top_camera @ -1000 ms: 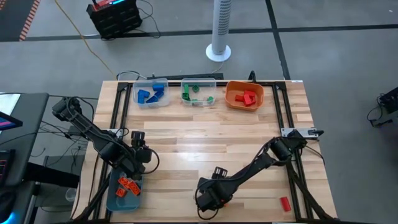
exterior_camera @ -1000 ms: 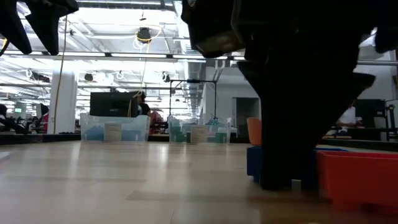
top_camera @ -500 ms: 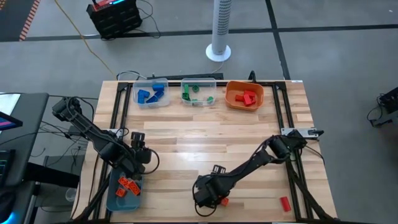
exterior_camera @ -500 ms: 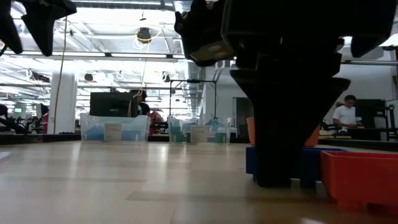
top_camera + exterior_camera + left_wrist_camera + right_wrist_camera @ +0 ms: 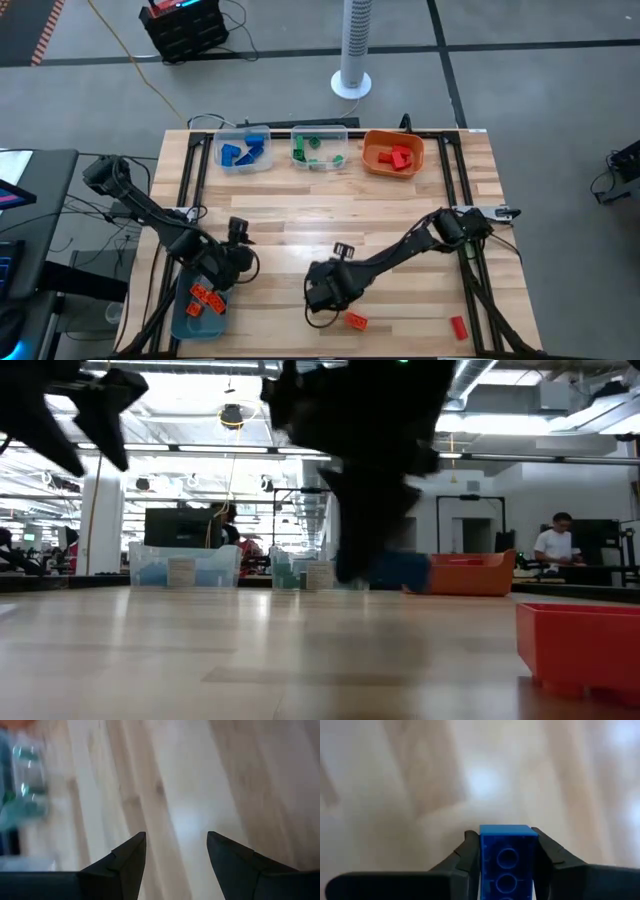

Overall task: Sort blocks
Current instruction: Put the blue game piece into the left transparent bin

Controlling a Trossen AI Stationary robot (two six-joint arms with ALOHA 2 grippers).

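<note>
I see the right gripper (image 5: 506, 851) clamped on a blue block (image 5: 508, 857) – raised above the table's (image 5: 330, 220) front centre. The left gripper (image 5: 176, 851) hangs empty, fingers apart, just beside the teal bin (image 5: 185, 322).

This is a robotics lab set in a large open industrial hall. A butcher-block table (image 5: 330, 240) on a black metal frame stands on a grey concrete floor (image 5: 520, 90), with a white tower fan (image 5: 353, 50) and a black equipment case (image 5: 185, 28) trailing cables far beyond the right gripper (image 5: 318, 292). Past that gripper at table level, rows of ceiling strip lights (image 5: 200, 450), white columns (image 5: 100, 520), monitors (image 5: 180, 526) and a seated person (image 5: 555, 545) at a workstation fill the room.
</note>
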